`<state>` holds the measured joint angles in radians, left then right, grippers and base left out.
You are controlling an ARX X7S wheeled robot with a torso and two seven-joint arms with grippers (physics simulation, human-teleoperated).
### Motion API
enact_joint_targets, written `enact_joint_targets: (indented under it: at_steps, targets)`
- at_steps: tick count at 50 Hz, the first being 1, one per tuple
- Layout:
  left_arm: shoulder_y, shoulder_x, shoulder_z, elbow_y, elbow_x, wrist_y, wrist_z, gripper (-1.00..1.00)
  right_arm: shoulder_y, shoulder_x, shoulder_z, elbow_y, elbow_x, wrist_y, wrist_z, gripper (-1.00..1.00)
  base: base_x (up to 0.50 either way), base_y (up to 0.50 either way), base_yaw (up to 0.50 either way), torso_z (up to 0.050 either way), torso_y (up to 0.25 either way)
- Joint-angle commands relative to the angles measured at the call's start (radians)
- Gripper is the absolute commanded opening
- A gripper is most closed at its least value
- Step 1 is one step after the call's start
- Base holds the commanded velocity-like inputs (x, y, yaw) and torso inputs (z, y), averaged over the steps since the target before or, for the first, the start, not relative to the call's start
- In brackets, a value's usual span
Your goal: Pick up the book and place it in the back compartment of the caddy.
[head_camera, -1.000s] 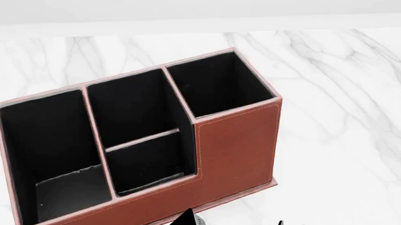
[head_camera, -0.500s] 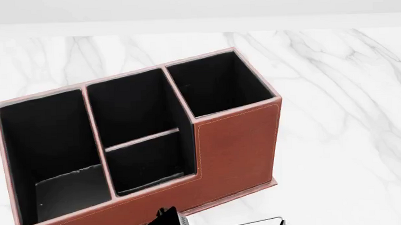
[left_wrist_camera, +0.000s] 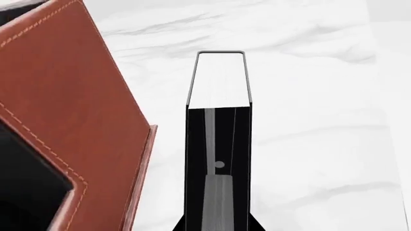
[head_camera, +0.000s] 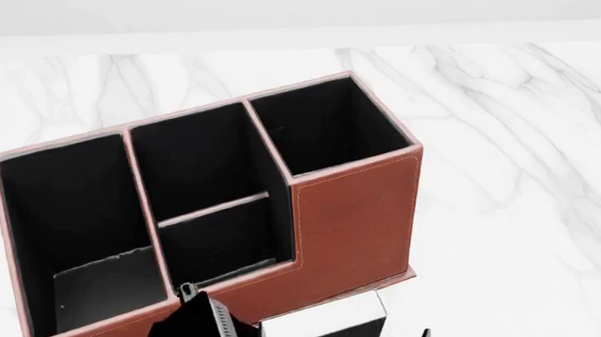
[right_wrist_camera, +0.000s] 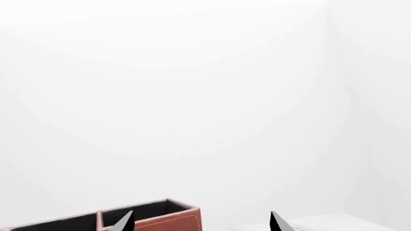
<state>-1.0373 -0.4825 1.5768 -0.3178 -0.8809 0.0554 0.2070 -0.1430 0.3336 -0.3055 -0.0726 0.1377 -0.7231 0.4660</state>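
Book (head_camera: 324, 321), white page edges showing, is held clamped in the left gripper (left_wrist_camera: 218, 192) just in front of the caddy (head_camera: 355, 219), above a white marble tabletop (head_camera: 510, 169). Right gripper (right_wrist_camera: 200, 222) is seen spread, empty, against a blank white wall (right_wrist_camera: 205, 96).

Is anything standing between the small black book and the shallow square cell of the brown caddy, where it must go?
Only the low outer wall of the reddish-brown leather-look caddy stands between the thick black book with white page edges and the small shallow black-lined cell. Nothing shows inside that cell.
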Motion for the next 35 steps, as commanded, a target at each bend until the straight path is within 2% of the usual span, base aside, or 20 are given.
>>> enact_joint_targets:
  at_steps: [1,6,20,35]
  targets:
    - [-0.05,-0.135,-0.055,0.21,-0.024,-0.024,-0.1,-1.0,0.004,-0.001,-0.004,0.004,-0.004,0.003,0.003,1.0,0.0,0.0,0.0,0.0,0.0]
    - [-0.073,-0.2,-0.072,0.281,-0.045,-0.037,-0.125,-1.0,0.006,-0.002,-0.006,0.009,-0.006,0.002,0.003,1.0,0.0,0.0,0.0,0.0,0.0]
    - [-0.118,-0.312,-0.093,0.408,-0.062,-0.077,-0.188,-1.0,0.009,-0.003,-0.013,0.016,-0.012,0.002,0.005,1.0,0.0,0.0,0.0,0.0,0.001]
    - [-0.169,-0.373,-0.096,0.467,-0.082,-0.156,-0.221,-1.0,0.017,-0.003,-0.021,0.02,-0.02,0.02,0.007,1.0,0.0,0.0,0.0,0.0,0.001]
